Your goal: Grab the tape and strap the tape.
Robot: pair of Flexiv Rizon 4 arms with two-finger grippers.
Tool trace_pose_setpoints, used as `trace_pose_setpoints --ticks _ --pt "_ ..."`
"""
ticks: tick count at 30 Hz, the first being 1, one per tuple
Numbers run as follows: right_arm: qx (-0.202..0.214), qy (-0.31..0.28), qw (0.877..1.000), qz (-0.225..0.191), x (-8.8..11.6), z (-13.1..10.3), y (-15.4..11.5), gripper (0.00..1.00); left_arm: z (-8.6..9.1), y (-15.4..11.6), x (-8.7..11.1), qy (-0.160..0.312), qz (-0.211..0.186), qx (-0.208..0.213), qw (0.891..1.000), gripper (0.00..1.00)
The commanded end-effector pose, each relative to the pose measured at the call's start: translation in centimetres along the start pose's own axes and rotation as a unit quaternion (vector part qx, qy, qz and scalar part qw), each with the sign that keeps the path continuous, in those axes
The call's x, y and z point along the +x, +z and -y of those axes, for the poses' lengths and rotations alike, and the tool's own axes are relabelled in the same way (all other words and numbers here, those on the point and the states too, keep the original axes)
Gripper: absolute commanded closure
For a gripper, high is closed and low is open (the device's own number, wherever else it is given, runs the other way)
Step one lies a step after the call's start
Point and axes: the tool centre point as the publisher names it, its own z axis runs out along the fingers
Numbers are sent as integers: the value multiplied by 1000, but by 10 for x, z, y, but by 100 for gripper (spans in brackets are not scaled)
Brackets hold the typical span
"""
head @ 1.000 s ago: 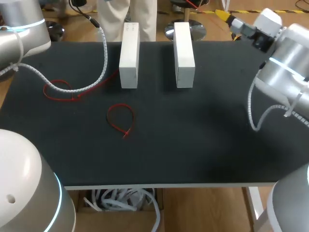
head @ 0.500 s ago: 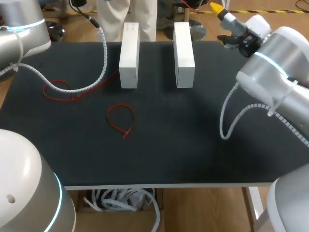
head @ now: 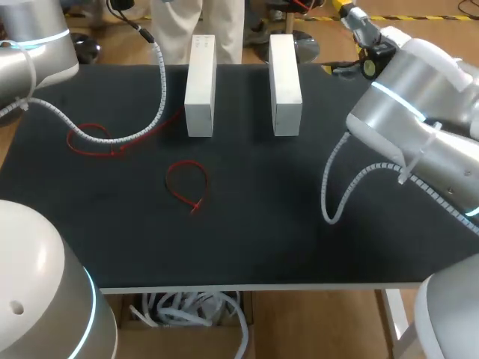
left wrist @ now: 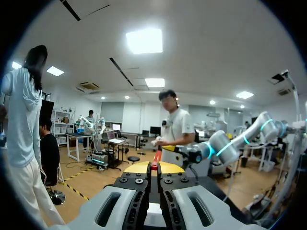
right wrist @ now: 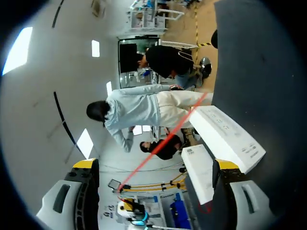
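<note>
- Standing out ahead of the left fingers [left wrist: 136, 168], which are pressed together on its near end, a straight red tie [left wrist: 155, 158] is seen. It is held up off the worktop [head: 299, 217] rather than laid on it.
- The right fingers [right wrist: 85, 164] are spread wide with nothing gripped. The same tie is viewed ahead of them as a thin slanted line, well apart from both tips.
- The right arm [head: 404, 97] is seen raised near the far right corner of the worktop.
- A white block [head: 200, 86] and a second white block [head: 285, 82] are stood side by side near the far edge, with a gap left between them.
- A looped red tie [head: 194, 204] is laid flat nearer the middle. A third red tie [head: 118, 150] is laid toward the left, partly crossed by a white cable [head: 162, 82].
- The held tie is judged to be light, thin and springy. It is stiff enough to stand out straight, yet easily bent, and probably smooth enough to slip from a loose pinch.
- The free end is judged the place to be taken by the right fingers, close to the tip and flat across the strap's width. From there it can be curled back and fed through the head.
- A twist in the strap is to be guarded against, since the tip is likely admitted by the head one way only.
</note>
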Motion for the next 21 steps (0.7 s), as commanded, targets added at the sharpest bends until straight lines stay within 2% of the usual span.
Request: trace_pose_setpoints --ticks 1,4,7,9,18,21 --pt "-83 -35 995 -30 -1 -2 1 0 0 0 1 0 1 -1 1000 100" --pt "-92 -95 991 -19 2 -8 -5 0 0 0 1 0 1 -1 1000 100" --pt "-123 -109 986 -8 -4 -16 -8 0 0 0 1 0 1 -1 1000 100" --pt "-136 -108 985 -18 -6 -18 -7 0 0 0 1 0 1 -1 1000 100" --pt "-145 1 989 -38 -8 -6 6 0 0 0 1 0 1 -1 1000 100" --pt "-150 11 988 -29 -9 -5 6 0 0 0 1 0 1 -1 1000 100"
